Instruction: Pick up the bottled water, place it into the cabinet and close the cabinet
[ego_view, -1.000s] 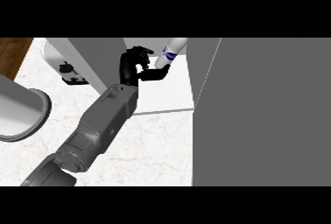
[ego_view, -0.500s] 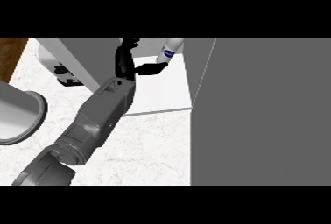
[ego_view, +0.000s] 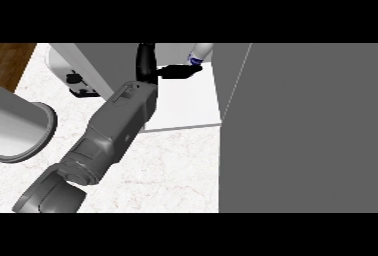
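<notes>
One opaque white water bottle with a blue-and-white label (ego_view: 198, 54) is seen at twelve o'clock, on the white cabinet shelf (ego_view: 188, 107). It is touched at its left side by the black robot hand (ego_view: 171, 71) of one grey forearm (ego_view: 111, 132); which arm cannot be told, nor whether its fingers are clamped. The grey cabinet door (ego_view: 303, 130) fills three o'clock. The white marbled bench (ego_view: 170, 170) lies below, with a grey round vessel (ego_view: 22, 130) at nine o'clock.

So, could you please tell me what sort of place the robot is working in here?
Most likely a kitchen: a pale marble-look counter, a grey cabinet with a white shelf inside it, and a bottled water at the shelf's far end, by the left hand.
</notes>
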